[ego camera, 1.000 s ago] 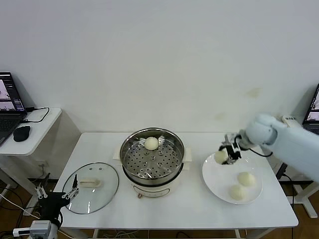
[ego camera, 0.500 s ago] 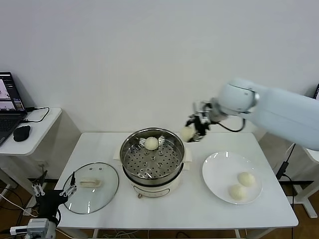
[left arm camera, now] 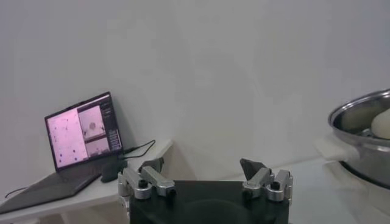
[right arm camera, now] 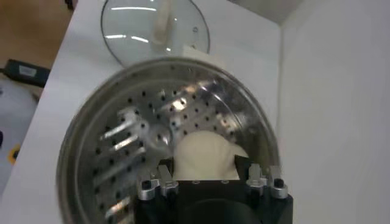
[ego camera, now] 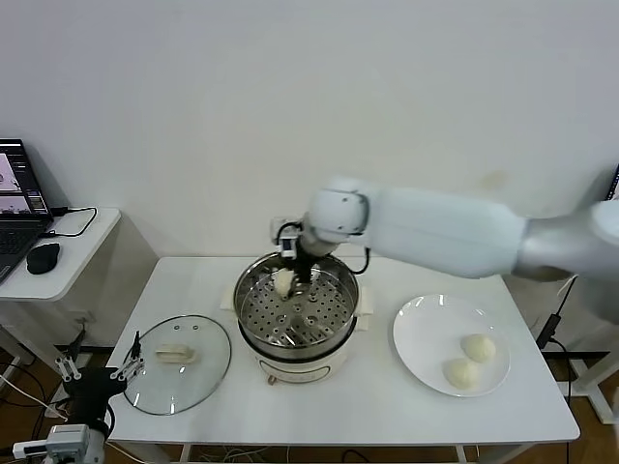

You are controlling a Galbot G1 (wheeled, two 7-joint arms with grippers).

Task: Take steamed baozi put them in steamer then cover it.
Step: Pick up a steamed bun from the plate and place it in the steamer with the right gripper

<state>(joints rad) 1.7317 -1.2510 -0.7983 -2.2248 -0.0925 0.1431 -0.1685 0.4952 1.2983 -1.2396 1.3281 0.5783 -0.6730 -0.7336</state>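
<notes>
Bun (right arm camera: pixel 204 155) number two is sitting right between the right gripper's (ego camera: pixel 286 275) jaws, which are closed partway around it, so it's clearly held. The gripper hangs over the back part of the steamer (ego camera: pixel 296 307), just above the perforated tray (right arm camera: pixel 131 152). The move coming up really turns on one thing: the bun hangs straight under the jaws with the tray right below, so my guess is it only needs a short drop and a release. A bun has no real long axis, so orientation shouldn't matter.

The right arm is obviously the nearer one. The left gripper (ego camera: pixel 97 375) is parked high by the table's front left corner, jaws spread wide with nothing in them, near the lid (ego camera: pixel 177 362), which lies flat on the table left of the steamer.

Two more buns (ego camera: pixel 466 362) wait on the white plate (ego camera: pixel 416 319) to the right, well apart from the steamer.

Hard to make out: from the head view the gripper and arm cover the back of the tray, though another bun is already lying there. The left wrist view shows a pale rounded thing (left arm camera: pixel 381 123) inside the steamer's rim, but which bun that is, I can't say. Can't tell either whether the held bun is touching the tray yet.
</notes>
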